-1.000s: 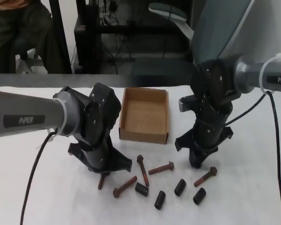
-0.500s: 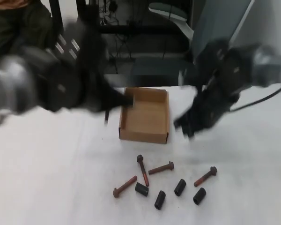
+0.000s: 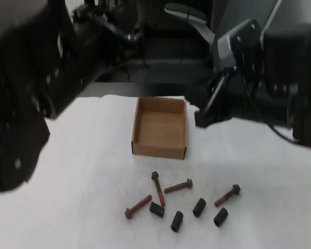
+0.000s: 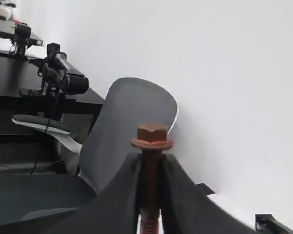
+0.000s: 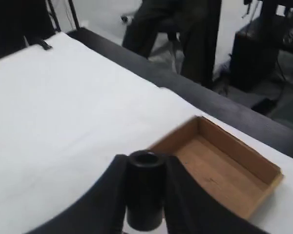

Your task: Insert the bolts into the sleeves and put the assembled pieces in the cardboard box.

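In the left wrist view my left gripper point(image 4: 150, 168) is shut on a rusty bolt point(image 4: 152, 139), whose hex head stands above the fingers, high off the bench. My right gripper point(image 5: 145, 195) is shut on a black sleeve point(image 5: 145, 187) with its open end up, held above the white bench short of the cardboard box point(image 5: 219, 170). In the high view the box point(image 3: 159, 150) stands open mid-bench. In front of it lie several loose bolts point(image 3: 178, 185) and several black sleeves point(image 3: 199, 207). Both arms are raised, the left arm point(image 3: 26, 104) at the left and the right arm point(image 3: 259, 72) at the right.
The white bench point(image 3: 83, 197) has free room left and right of the parts. A grey office chair point(image 4: 122, 131) and a dark desk point(image 3: 145, 46) stand behind the bench. The bench's far edge point(image 5: 195, 92) runs just behind the box.
Both arms rose from the bench surface and swung up and closer together. The bolt under the left gripper and the sleeve under the right one have left the table.
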You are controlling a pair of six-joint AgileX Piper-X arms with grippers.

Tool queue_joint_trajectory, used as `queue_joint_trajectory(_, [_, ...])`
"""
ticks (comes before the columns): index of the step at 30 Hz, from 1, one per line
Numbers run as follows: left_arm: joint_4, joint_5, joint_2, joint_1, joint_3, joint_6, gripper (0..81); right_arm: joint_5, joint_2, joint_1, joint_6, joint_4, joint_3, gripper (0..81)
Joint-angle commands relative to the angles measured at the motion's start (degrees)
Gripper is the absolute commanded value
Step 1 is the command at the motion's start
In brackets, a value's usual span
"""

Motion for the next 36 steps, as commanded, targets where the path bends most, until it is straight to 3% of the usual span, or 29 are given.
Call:
queue_joint_trajectory(1, [-8.6,6.2,-0.5,-0.1,1.0,-0.7,1.8,-4.0,-1.7,2.3,3.2,-10.7,3.7,0.6])
queue_joint_trajectory(6, [-10.7,10.6,-0.5,-0.1,1.0,-1.4,1.8,-4.1,-1.7,7.2,5.8,-25.7,7.5,0.6])
queue_joint_trajectory(10, [-10.7,12.6,-0.5,-0.1,1.0,-1.9,1.8,-3.7,-1.7,8.9,8.0,-30.4,7.9,0.6])
queue_joint_trajectory(25, [-10.7,19.3,-0.5,-1.2,1.2,-0.6,1.8,-7.8,-1.7,10.1,9.3,-31.7,7.5,0.6])
queue_joint_trajectory(36, [-10.6,25.6,-0.5,-1.2,1.2,-0.6,1.8,-6.3,-1.7,10.0,9.3,-29.5,7.1,0.6])
